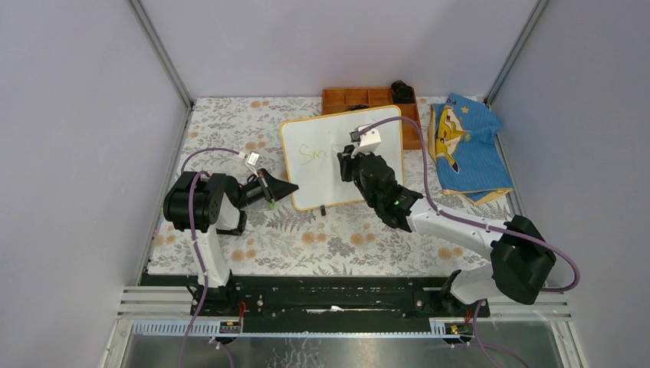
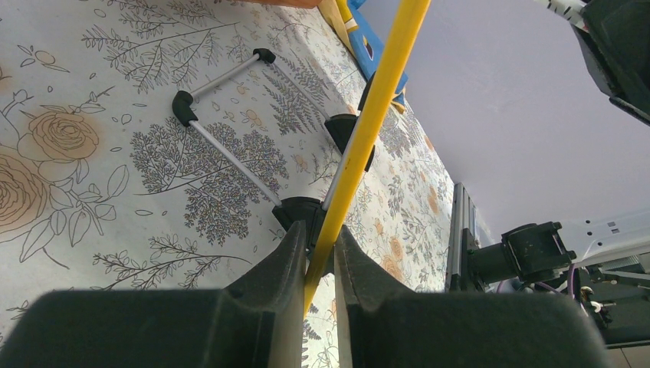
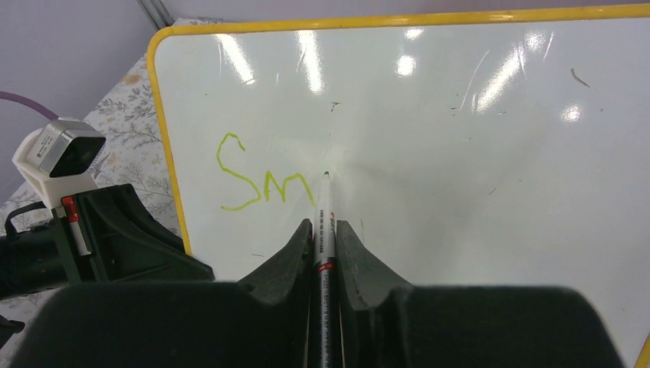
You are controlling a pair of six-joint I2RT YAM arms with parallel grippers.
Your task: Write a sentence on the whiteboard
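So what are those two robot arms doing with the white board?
They are writing on it. The left pincer grips the whiteboard by its yellow frame edge, on the flowery table. The right pincer holds a marker with its tip at the board. Only "Sm" of the sentence is written so far, in yellow-green, so the writing has only just begun.

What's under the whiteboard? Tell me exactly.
A silver rod stand with black corner feet, on the floral tablecloth. From above, the whiteboard covers nearly all of it.
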